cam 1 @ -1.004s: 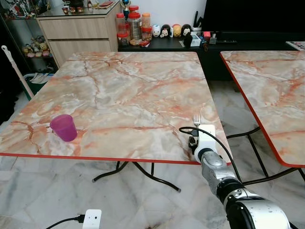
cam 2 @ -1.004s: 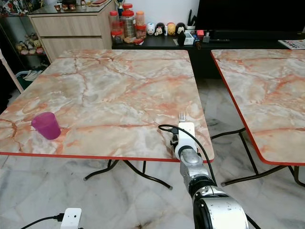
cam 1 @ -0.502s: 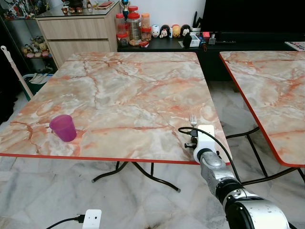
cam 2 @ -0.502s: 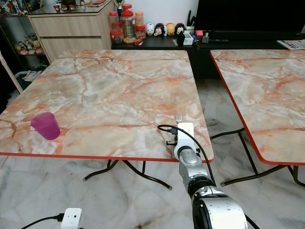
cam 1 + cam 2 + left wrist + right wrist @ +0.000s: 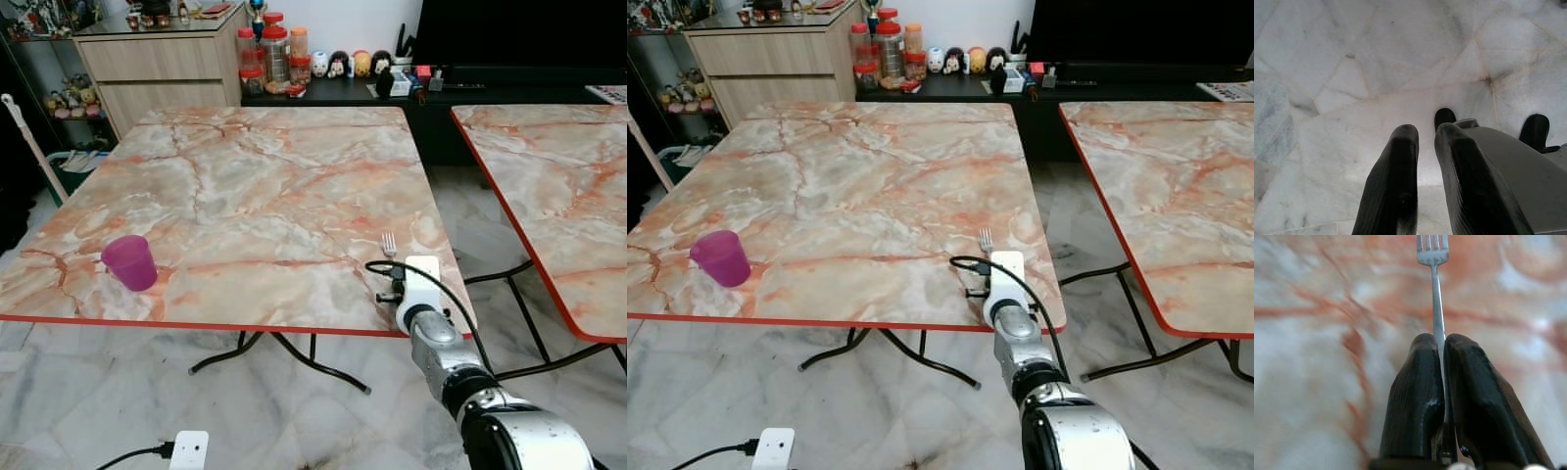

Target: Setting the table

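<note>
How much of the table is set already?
Done: a purple cup stands on the marble table, near its left front corner. In hand: the right claw pinches a fork over the table's right front. Left: putting the fork down; no plate is out yet.

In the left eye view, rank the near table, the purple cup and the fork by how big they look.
Largest to smallest:
1. Table
2. Cup
3. Fork, of which just the head shows past the right pincer, so its full size is unsure.
</note>
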Available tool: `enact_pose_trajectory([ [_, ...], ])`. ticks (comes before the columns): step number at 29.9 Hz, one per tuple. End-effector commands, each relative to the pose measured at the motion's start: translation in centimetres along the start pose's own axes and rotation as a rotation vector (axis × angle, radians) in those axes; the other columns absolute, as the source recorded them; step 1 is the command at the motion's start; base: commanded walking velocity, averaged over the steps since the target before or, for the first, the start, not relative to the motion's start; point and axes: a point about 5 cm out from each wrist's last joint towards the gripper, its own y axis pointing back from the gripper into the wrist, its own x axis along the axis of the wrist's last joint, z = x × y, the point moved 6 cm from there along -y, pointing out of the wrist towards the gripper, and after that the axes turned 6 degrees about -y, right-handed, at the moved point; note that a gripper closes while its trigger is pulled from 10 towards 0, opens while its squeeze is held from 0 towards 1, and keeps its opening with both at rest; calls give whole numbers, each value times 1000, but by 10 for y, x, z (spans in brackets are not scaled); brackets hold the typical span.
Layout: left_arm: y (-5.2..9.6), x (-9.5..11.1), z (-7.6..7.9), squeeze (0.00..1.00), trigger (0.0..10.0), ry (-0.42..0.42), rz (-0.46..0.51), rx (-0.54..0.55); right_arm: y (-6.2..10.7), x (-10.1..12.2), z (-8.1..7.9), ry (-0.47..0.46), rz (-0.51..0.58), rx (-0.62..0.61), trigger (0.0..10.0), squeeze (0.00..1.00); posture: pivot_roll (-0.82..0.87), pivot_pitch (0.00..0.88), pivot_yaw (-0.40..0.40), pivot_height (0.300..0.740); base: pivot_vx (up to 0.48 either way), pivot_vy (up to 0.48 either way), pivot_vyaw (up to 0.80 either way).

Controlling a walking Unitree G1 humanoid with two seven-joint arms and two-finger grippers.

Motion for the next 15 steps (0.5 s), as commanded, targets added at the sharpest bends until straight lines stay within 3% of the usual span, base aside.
enact_pose_trajectory([
  [1,0,2,-5,0,10000,-1,5,21,-2,22,-8,12,85,28,10000,0,8,0,-6,732,0,0,0],
  [8,0,4,-9,0,10000,-24,12,44,-2,34,-20,18,141,61,10000,0,7,0,-8,732,0,0,0],
  [15,0,0,-13,0,10000,-18,4,63,1,29,-21,14,156,78,10000,0,5,0,-6,732,0,-397,0],
])
